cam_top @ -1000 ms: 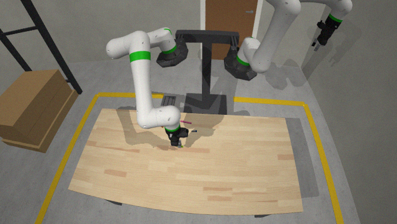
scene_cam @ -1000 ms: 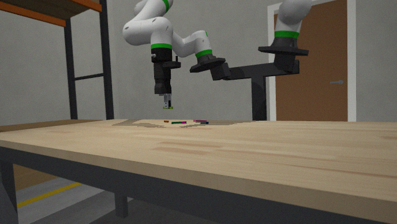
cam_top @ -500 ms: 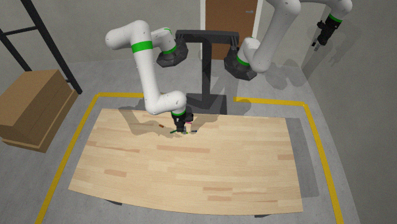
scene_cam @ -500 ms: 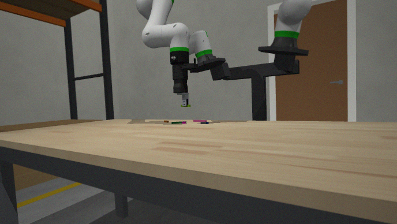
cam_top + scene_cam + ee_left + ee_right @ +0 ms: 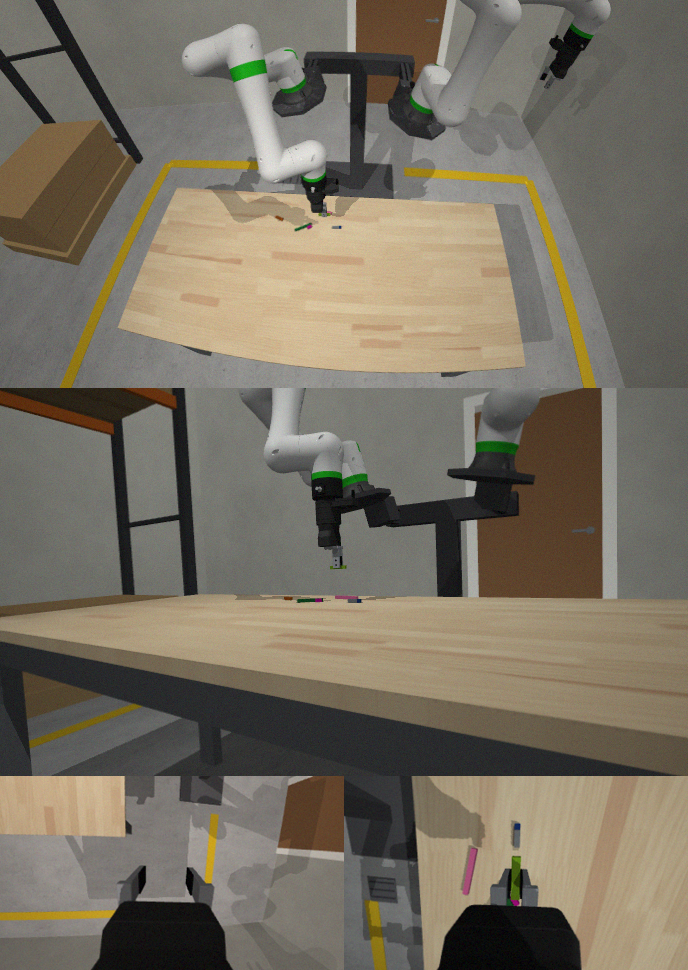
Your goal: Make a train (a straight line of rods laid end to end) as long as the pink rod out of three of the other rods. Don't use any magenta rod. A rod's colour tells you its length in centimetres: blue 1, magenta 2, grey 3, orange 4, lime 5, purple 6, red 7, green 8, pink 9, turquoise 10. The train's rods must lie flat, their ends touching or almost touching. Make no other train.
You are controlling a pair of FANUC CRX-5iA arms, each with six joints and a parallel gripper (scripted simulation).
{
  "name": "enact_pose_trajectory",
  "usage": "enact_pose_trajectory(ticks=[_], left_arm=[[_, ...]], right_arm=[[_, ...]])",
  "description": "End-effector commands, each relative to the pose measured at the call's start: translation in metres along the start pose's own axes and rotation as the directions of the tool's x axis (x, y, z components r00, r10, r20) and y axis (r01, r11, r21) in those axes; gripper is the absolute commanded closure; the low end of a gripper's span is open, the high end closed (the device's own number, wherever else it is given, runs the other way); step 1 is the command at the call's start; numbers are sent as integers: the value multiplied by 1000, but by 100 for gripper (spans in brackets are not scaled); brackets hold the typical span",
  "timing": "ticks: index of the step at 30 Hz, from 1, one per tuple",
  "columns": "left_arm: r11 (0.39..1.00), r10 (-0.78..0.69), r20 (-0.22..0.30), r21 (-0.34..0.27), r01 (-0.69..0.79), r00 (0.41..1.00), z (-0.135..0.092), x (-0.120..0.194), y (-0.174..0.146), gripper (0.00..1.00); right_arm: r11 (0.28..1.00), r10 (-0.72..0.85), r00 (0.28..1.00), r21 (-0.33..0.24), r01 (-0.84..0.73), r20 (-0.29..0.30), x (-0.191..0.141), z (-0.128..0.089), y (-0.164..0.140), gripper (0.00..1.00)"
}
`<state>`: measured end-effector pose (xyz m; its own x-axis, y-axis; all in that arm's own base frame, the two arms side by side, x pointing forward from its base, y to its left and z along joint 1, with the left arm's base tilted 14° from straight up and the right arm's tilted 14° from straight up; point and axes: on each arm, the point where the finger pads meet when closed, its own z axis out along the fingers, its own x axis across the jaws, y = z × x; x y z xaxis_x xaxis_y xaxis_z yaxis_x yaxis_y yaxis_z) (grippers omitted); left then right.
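On the wooden table (image 5: 320, 300) (image 5: 380, 658), the green rod (image 5: 302, 227) (image 5: 307, 601) lies nearest the front with the magenta rod (image 5: 309, 227) (image 5: 319, 600) (image 5: 515, 902) against it; the right wrist view mostly hides both. Beside them, the grey rod (image 5: 335, 227) (image 5: 352, 601) (image 5: 517, 838) and blue rod (image 5: 340, 227) (image 5: 358, 601) (image 5: 517, 826) lie end to end. Farther back are the orange rod (image 5: 279, 218) (image 5: 288, 598) and pink rod (image 5: 329, 213) (image 5: 346, 597) (image 5: 469, 871), the pink partly hidden from above. The right gripper (image 5: 324, 212) (image 5: 337, 564) (image 5: 515, 877) grips the lime rod (image 5: 321, 215) (image 5: 344, 567) (image 5: 516, 876) above the table. The left gripper (image 5: 546, 81) (image 5: 166, 875), cut from the exterior view, stands wide, with nothing between its fingers.
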<state>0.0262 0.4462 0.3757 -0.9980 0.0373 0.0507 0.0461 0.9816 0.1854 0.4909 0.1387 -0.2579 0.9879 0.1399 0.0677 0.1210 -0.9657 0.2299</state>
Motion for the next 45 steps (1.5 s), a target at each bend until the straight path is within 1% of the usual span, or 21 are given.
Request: enact_pose_trajectory(ticks=[1,9,13,17,22,24,31,35,39,45], left_arm=[[1000,0,0,-2,0,1000,-1,0,0,0],[1000,0,0,-2,0,1000,-1,0,0,0],[1000,0,0,-2,0,1000,-1,0,0,0],[1000,0,0,-2,0,1000,-1,0,0,0],[1000,0,0,-2,0,1000,-1,0,0,0],[1000,0,0,-2,0,1000,-1,0,0,0],[1000,0,0,-2,0,1000,-1,0,0,0],[1000,0,0,-2,0,1000,-1,0,0,0],[1000,0,0,-2,0,1000,-1,0,0,0],[1000,0,0,-2,0,1000,-1,0,0,0]], right_arm=[[1000,0,1000,1,0,-2,0,-1,0,76],[1000,0,1000,0,0,-2,0,0,0,76],[1000,0,1000,0,0,-2,0,4,0,76],[1000,0,1000,0,0,-2,0,14,0,76],[1000,0,1000,0,0,-2,0,34,0,76],[1000,0,1000,0,0,-2,0,34,0,76],[1000,0,1000,0,0,-2,0,65,-1,76],[1000,0,1000,0,0,-2,0,78,-1,76],[1000,0,1000,0,0,-2,0,85,-1,76],[1000,0,1000,0,0,-2,0,87,-1,76]])
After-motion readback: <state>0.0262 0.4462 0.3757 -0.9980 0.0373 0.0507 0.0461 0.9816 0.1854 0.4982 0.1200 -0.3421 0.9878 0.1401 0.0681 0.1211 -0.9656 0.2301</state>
